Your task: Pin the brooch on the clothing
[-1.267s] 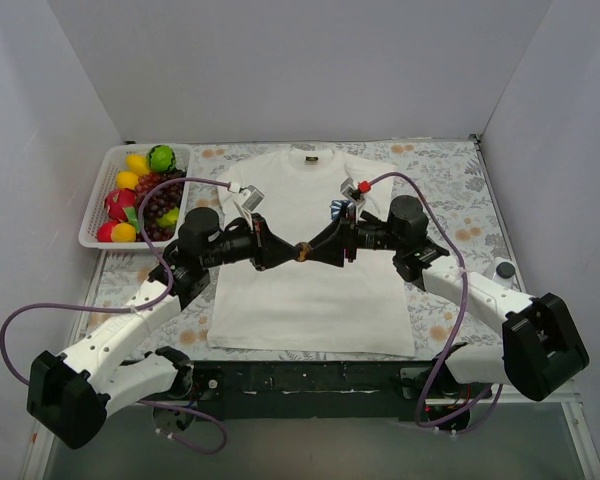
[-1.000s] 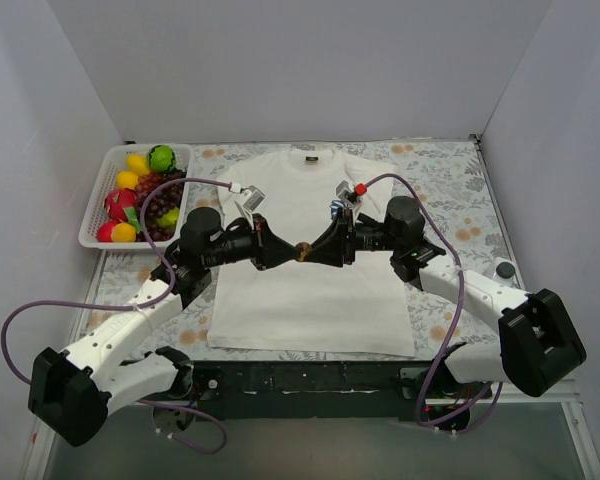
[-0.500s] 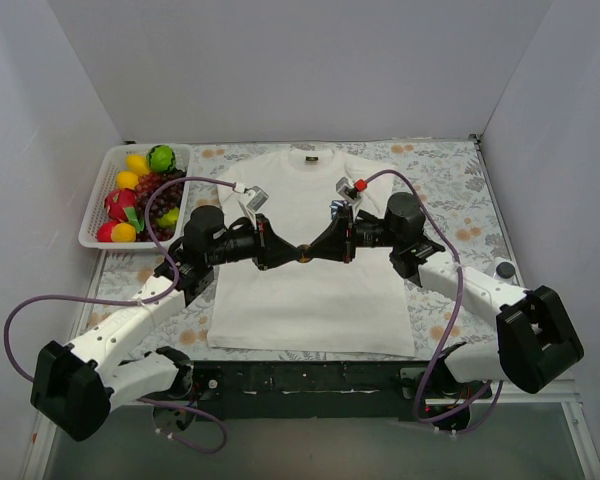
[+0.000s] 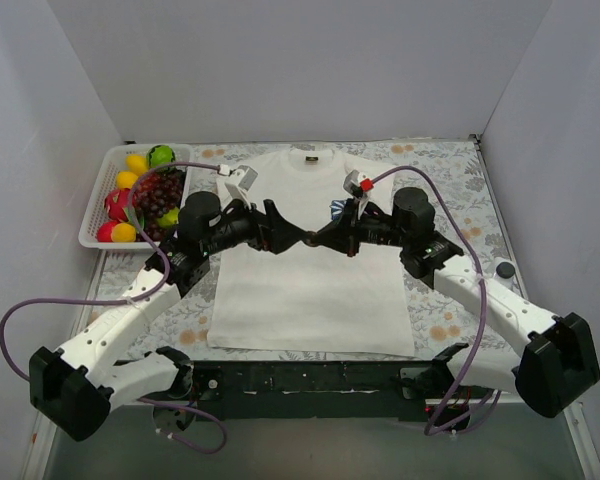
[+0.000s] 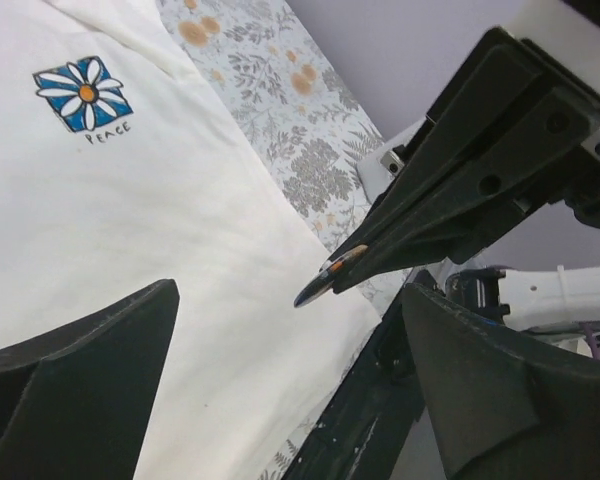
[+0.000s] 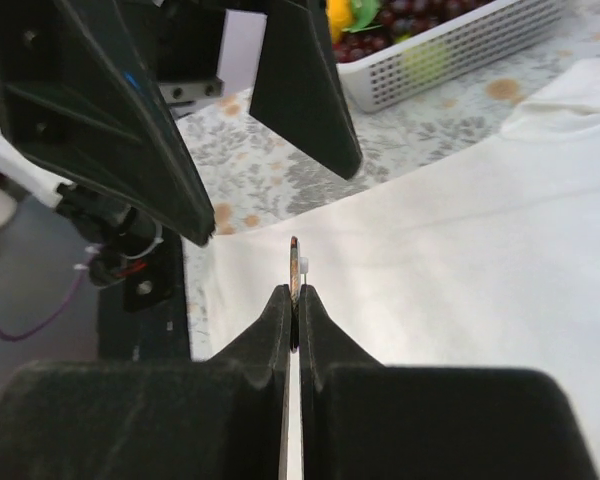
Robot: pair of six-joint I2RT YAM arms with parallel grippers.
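Observation:
The brooch (image 4: 308,238), a thin brownish-gold disc, hangs edge-on above the white T-shirt (image 4: 310,300). My right gripper (image 4: 317,238) is shut on it; the right wrist view shows the brooch (image 6: 294,262) sticking up between the closed fingertips of the right gripper (image 6: 294,292). My left gripper (image 4: 283,231) faces it with its jaws wide apart. In the left wrist view the brooch (image 5: 325,280) sits free between the left gripper's (image 5: 287,288) fingers, touching neither. The shirt's blue-and-white logo (image 5: 83,92) lies further up the chest.
A white basket (image 4: 95,215) of toy fruit stands at the far left, beside the shirt. The grey floral cloth (image 4: 460,190) covers the table under the shirt. Both arms meet over the shirt's chest, and purple cables loop from them.
My left gripper has opened and let go of the brooch, which stays in the shut right gripper. Both wrists have shifted a little toward the far side of the shirt.

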